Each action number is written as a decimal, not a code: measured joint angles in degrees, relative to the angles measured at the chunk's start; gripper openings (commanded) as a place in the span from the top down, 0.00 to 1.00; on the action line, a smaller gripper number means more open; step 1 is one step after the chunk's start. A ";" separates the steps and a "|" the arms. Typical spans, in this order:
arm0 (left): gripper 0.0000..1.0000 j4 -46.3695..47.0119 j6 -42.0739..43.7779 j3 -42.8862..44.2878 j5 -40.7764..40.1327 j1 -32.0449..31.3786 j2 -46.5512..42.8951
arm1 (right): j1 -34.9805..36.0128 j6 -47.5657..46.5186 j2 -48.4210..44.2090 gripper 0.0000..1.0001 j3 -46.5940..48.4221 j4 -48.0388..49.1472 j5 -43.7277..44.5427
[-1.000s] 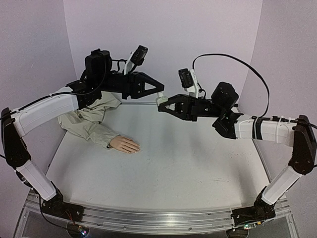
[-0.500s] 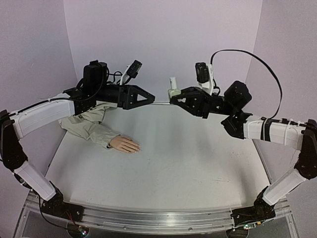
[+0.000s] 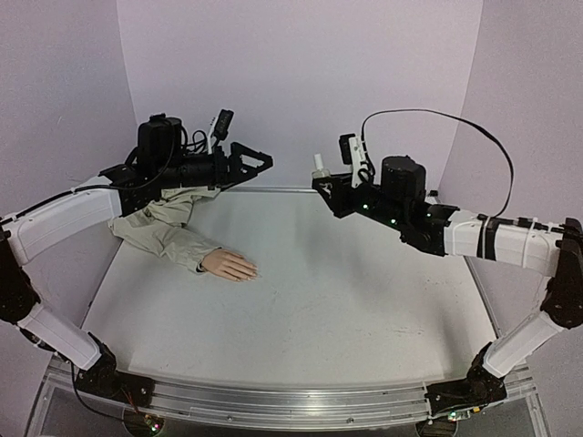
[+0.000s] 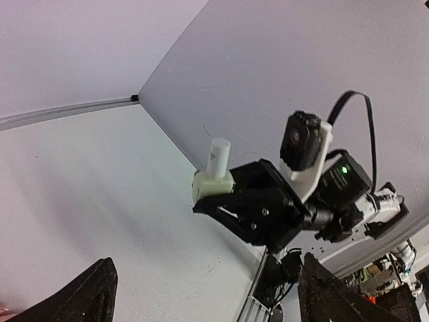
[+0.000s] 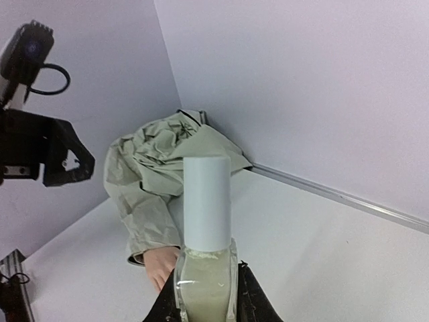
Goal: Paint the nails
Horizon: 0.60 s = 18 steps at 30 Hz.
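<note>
The peach mannequin hand (image 3: 230, 265) lies palm down on the table's left half, its beige sleeve (image 3: 168, 232) bunched behind it. The nails (image 3: 252, 271) are too small to make out. My right gripper (image 3: 322, 185) is shut on a small bottle (image 3: 319, 167) with a white cap, held upright in the air near the back wall. In the right wrist view the bottle (image 5: 207, 221) fills the middle and covers part of the hand (image 5: 157, 265). My left gripper (image 3: 260, 166) hangs open above the sleeve, apart from the bottle, with nothing between its fingers (image 4: 90, 295).
Lilac walls close in the white table (image 3: 346, 300) at the back and both sides. A metal rail (image 3: 273, 401) with both arm bases runs along the near edge. The right arm's cable (image 3: 455, 123) loops above its wrist.
My left gripper opened, let go of the bottle's cap and drew back to the left. My right gripper kept the bottle and turned it upright, shifting slightly right.
</note>
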 measured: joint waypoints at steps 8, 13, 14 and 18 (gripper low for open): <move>0.21 -0.68 -5.79 3.91 -5.49 -0.90 6.23 | 7.19 -3.52 5.09 1.00 2.91 -2.93 12.02; 0.34 -1.05 -6.27 5.14 -7.56 -3.82 7.30 | 9.53 -4.72 6.54 1.00 4.74 -3.52 13.75; 0.37 -1.01 -6.32 5.40 -7.96 -4.39 7.34 | 9.68 -4.94 6.88 1.00 5.16 -3.56 13.86; 0.46 -1.05 -6.60 6.23 -9.53 -5.35 7.54 | 10.03 -5.53 8.09 1.00 6.08 -3.61 14.12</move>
